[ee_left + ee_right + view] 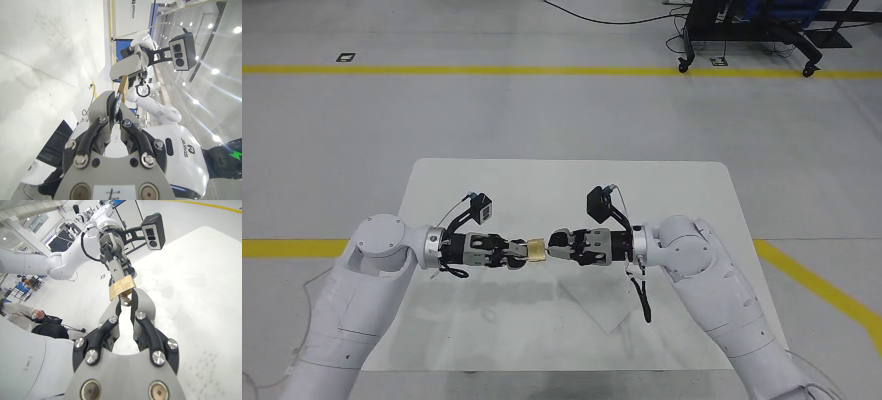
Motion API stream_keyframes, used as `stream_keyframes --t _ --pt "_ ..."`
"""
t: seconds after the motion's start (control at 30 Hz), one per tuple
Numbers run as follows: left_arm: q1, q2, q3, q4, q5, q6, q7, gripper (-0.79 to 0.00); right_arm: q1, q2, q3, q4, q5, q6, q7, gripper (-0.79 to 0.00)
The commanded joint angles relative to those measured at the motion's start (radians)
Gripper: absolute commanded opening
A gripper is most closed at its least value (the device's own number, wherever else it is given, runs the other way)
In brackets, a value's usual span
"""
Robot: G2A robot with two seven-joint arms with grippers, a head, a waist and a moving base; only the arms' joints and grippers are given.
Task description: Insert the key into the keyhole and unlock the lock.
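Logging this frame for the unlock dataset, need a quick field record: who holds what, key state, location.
left gripper: shut on padlock, by its shackle
right gripper: shut on key
key: tip in the keyhole, depth unclear
shackle: cannot tell if released
location: held in the air over the white table

the padlock (pixel 122 287) is brass-gold, the key (pixel 125 301) silver, the table (pixel 572 190) plain white, the floor (pixel 542 120) pale grey with yellow stripes (pixel 492 69).
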Motion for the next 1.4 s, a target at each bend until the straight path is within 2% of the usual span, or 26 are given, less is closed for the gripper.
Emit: stream_keyframes --t 0.0,0.4,0.6,0.77,0.93,0.97,1.0,1.03,1.23,1.37 --pt "0.0 0.001 0.003 -0.001 0.001 -0.002 0.001 -0.785 0.001 0.002 -0.005 0.005 0.014 0.003 -0.001 -0.785" --pt "0.009 0.008 0.016 -0.027 0.06 -0.037 0.07 -0.785 0.05 0.012 -0.04 0.086 0.242 0.153 0.1 -0.785" --pt "0.017 0.012 0.016 -0.043 0.096 -0.059 0.122 -0.785 0.053 0.016 -0.037 0.111 0.331 0.179 0.111 -0.785" --pt "0.027 0.013 0.015 -0.054 0.091 -0.082 0.146 -0.785 0.059 0.021 -0.037 0.126 0.358 0.226 0.118 -0.785" --pt "0.034 0.015 0.009 -0.059 0.081 -0.089 0.164 -0.785 0.06 0.024 -0.044 0.124 0.358 0.215 0.124 -0.785" --pt "0.035 0.016 0.008 -0.059 0.081 -0.089 0.167 -0.785 0.06 0.025 -0.043 0.123 0.357 0.211 0.125 -0.554" --pt "0.036 0.016 0.005 -0.059 0.085 -0.087 0.179 -0.785 0.059 0.027 -0.043 0.122 0.358 0.21 0.125 -0.234" --pt "0.037 0.016 0.005 -0.06 0.088 -0.085 0.191 -0.785 0.058 0.028 -0.041 0.121 0.355 0.207 0.125 0.0" --pt "0.043 0.016 0.004 -0.068 0.095 -0.082 0.258 -0.785 0.023 0.044 0.015 0.101 0.37 0.201 0.088 0.0" --pt "0.036 0.012 0.044 -0.101 0.139 -0.064 0.281 -0.785 -0.034 0.069 0.126 0.056 0.355 0.202 0.05 0.0"
